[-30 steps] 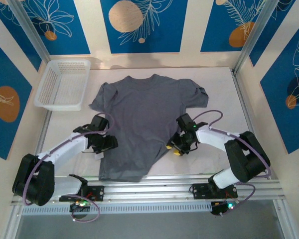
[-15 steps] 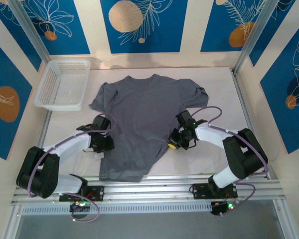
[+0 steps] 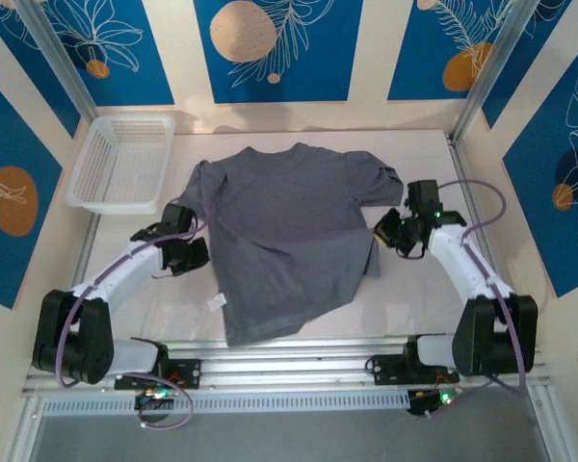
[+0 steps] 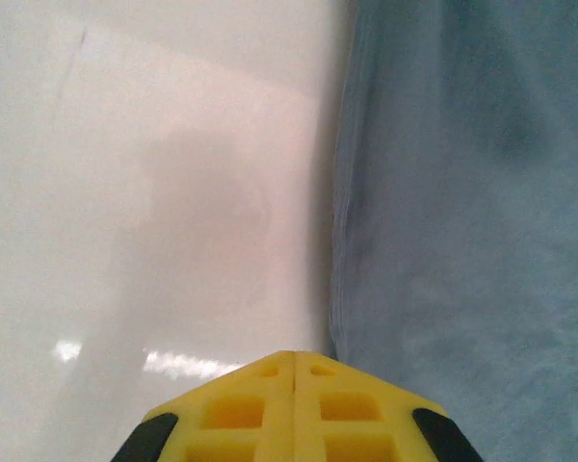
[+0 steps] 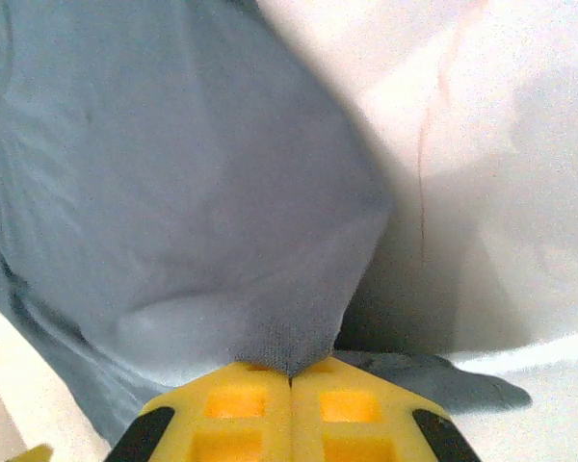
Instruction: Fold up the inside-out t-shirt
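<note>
The inside-out t-shirt lies spread on the white table, collar at the far side and hem skewed toward the near right. Its grey cloth rises into a peak that runs into my right gripper. That right gripper is shut on the shirt's right side, below the sleeve. My left gripper sits at the shirt's left edge, jaws shut flush. In the left wrist view the shirt's edge passes just right of the left gripper, and no cloth shows between the jaws. A small pale tag sticks out at the left seam.
A white mesh basket stands at the far left of the table. An aluminium rail runs along the near edge, and a metal frame bar borders the right side. Bare table lies left of the shirt.
Both grippers have closed. The right one has moved right and farther away, dragging the shirt's right side and swinging the hem rightward. The left one has moved slightly farther away along the shirt's edge.
</note>
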`<state>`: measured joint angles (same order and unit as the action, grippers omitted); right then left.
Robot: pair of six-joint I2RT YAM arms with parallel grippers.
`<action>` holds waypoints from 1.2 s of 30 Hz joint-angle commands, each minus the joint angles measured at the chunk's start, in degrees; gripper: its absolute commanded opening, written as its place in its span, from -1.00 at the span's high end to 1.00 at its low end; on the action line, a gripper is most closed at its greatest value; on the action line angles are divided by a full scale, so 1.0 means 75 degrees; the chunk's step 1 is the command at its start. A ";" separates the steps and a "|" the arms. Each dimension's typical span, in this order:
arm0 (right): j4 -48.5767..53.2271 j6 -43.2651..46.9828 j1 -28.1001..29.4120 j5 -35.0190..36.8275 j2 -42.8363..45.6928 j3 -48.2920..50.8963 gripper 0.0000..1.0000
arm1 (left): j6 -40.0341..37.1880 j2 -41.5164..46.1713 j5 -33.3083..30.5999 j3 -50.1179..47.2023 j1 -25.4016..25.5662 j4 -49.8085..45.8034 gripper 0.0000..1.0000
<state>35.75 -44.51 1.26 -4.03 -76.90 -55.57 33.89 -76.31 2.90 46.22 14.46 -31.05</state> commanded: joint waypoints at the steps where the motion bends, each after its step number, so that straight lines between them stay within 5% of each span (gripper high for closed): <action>1: 0.0157 0.1020 -0.0273 -0.0096 -0.0964 -0.0826 1.00 | -0.0469 -0.0300 0.0374 0.0601 -0.0023 0.0212 0.95; 3: -0.0007 0.1122 -0.0515 0.0000 -0.1519 -0.1203 1.00 | -0.0542 -0.0167 0.0764 0.0689 0.0191 0.0661 0.79; 6: 0.0535 0.1262 -0.0844 -0.0345 -0.2250 -0.1971 0.42 | -0.0896 -0.0021 0.0824 0.1019 0.1219 0.1005 0.44; 9: 0.0707 0.1268 -0.0738 -0.0215 -0.1686 -0.1782 0.17 | -0.1501 -0.0261 0.0343 0.1547 0.2608 0.0705 0.25; 16: 0.0587 -0.0505 0.0340 -0.0199 0.1225 0.1617 0.15 | -0.2075 -0.0489 0.0088 0.1369 0.4522 0.1649 0.14; 20: 0.0856 -0.0839 0.1318 0.0089 0.1522 0.2471 0.05 | -0.2366 -0.0346 -0.0105 0.1396 0.4844 0.1840 0.10; 28: -0.0193 -0.0538 0.1317 0.0210 0.0369 0.2497 -0.03 | -0.2778 -0.0189 -0.0375 0.1418 0.4849 0.1485 0.02; 33: -0.0786 -0.0380 0.1206 0.0162 -0.0444 0.2070 0.12 | -0.2620 -0.0086 -0.0160 0.1137 0.4846 0.1715 0.00; 36: -0.0849 -0.0225 0.1150 0.0155 -0.0643 0.1848 0.41 | -0.2507 -0.0027 -0.0064 0.0958 0.4865 0.1836 -0.02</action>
<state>31.59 -47.55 10.37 -2.90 -80.99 -39.29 14.85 -77.82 1.43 55.05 50.65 -18.63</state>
